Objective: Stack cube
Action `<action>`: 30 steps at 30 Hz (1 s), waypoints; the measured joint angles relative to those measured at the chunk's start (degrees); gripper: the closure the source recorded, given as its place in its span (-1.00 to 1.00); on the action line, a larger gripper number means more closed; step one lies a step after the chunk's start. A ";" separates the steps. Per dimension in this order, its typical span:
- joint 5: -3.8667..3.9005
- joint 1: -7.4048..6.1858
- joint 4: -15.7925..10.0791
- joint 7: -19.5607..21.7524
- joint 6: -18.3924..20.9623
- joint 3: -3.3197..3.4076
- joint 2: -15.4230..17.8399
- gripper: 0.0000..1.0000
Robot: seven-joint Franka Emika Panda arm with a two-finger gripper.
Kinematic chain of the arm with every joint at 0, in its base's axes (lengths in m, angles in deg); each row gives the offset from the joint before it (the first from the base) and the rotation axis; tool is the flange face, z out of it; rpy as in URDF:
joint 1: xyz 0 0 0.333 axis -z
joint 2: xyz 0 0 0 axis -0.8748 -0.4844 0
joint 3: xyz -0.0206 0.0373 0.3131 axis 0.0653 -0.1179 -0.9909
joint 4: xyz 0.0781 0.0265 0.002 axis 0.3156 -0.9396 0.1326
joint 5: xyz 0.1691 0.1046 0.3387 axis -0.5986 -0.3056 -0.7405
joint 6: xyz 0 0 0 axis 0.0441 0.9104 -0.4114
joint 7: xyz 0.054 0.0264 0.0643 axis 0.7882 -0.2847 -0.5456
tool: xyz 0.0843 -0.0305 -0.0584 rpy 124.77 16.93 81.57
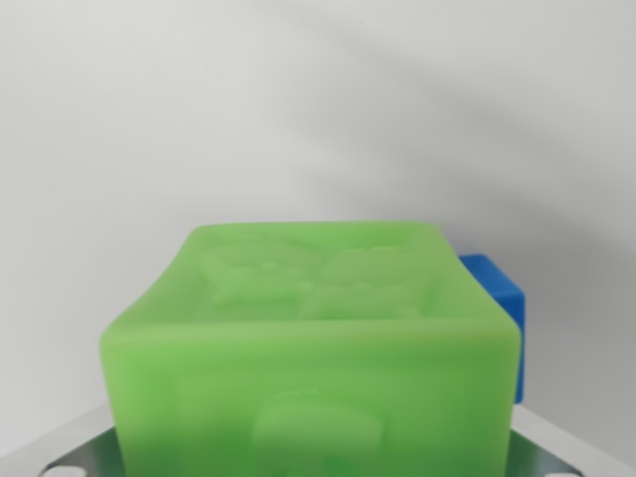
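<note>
A translucent green cube (313, 348) with embossed figures on its top face fills the lower middle of the wrist view, very close to the camera. Metal parts of my gripper (316, 452) show at both bottom corners and meet the cube's left and right sides, so the gripper looks shut on the cube; the fingertips themselves are hidden behind it. A blue cube (497, 303) peeks out behind the green cube's upper right corner, mostly covered by it. I cannot tell whether the two cubes touch.
A plain white surface (298, 109) spreads behind and around both cubes, with soft shadows across its upper right.
</note>
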 joint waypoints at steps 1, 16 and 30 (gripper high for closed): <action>0.04 0.11 -0.01 -0.38 0.17 0.16 0.18 1.00; 1.03 1.98 -0.05 -6.46 2.69 2.44 2.74 1.00; 1.87 3.65 0.28 -11.59 4.91 4.29 4.65 1.00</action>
